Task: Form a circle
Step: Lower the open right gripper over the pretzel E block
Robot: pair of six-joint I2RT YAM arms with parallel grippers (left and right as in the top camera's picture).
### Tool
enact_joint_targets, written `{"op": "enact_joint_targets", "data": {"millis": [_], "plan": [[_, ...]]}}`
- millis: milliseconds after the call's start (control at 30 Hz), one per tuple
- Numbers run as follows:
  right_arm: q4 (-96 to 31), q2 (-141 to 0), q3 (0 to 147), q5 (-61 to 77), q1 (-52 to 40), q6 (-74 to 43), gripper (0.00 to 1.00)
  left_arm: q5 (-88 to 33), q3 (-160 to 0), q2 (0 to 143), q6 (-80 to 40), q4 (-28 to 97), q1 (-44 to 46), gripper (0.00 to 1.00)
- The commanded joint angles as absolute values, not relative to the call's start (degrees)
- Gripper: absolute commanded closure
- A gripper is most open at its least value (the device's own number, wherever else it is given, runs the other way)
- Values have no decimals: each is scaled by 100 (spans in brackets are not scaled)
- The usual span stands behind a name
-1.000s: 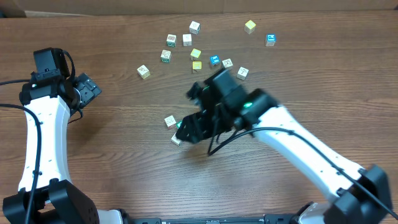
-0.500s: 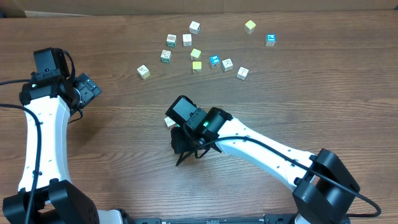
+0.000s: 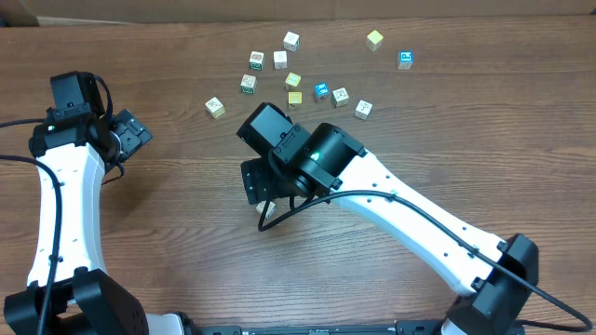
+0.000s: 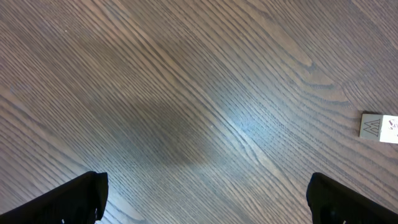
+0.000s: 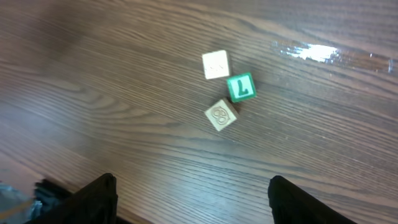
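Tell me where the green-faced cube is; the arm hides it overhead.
The green-faced cube shows in the right wrist view, near centre, beside a whitish cube at its upper left and a tan printed cube at its lower left.

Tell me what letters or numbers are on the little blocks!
"7" (or maybe a turned "L"): dark mark on the green block.
"8"-like loops: on the tan block; I can't be sure.
"M"-like zigzag: on the side of the lone block at the edge of the left wrist view.
The white block: marks too faint to read.
The scattered blocks in the overhead view: prints too small to read.
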State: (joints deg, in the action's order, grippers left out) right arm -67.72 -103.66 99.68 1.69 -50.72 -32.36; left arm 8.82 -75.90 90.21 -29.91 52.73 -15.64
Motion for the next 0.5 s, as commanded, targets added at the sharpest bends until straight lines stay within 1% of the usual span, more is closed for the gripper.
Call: {"op": "enact_joint_targets", "data": {"millis": [0,100,233,300,367,467], "plan": [[-6761,-10558,9697,73,-5172,-3142,23,917,-7655,8969,-3068,5264,-1562,1],[-6617,-10687,9476,71,-5295,-3155,22,917,-7655,8969,-3068,5266,-1562,1],[-6053,-10772,9105,19,-5400,-3454,20,917,-7655,8969,-3068,5264,-1562,0],[-5612,-10772,8866,5,-5430,-3688,14,917,-7655,8969,-3068,5266,-1562,0],[-5144,-10772,8624,5,-5433,-3955,0,917,-7655,8969,-3068,5264,-1562,0],[-4665,-10772,8329,19,-5433,-4303,0,917,-7655,8969,-3068,5264,-1562,0]]}}
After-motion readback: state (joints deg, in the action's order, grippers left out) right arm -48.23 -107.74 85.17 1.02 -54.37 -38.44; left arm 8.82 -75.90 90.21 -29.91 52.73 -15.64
